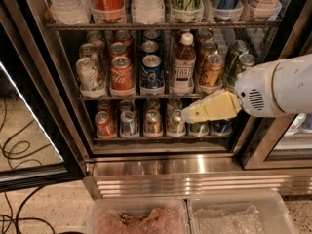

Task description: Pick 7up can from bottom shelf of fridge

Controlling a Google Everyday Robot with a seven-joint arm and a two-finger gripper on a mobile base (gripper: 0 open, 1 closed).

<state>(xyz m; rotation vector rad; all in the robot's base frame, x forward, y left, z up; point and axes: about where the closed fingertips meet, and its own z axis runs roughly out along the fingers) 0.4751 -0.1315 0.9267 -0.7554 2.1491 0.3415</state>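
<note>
The fridge (146, 167) stands open, with a ribbed steel base. Its bottom shelf (161, 138) holds a row of cans. The 7up can (174, 122), pale whitish-green with a silver top, stands fourth from the left. A copper-coloured can (152, 122) is on its left and a darker green can (199, 128) on its right. My gripper (189, 115), cream-yellow on a white arm (278, 87), reaches in from the right. Its tip is at the 7up can's upper right side and in front of the green can. Whether it touches the 7up can I cannot tell.
A red can (105, 123) and a blue-silver can (127, 123) stand at the shelf's left. The rack above holds a brown bottle (183, 62) and several cans. The glass door (29, 130) hangs open at left. Two clear plastic bins (190, 216) sit on the floor in front. Black cables (14, 150) lie at left.
</note>
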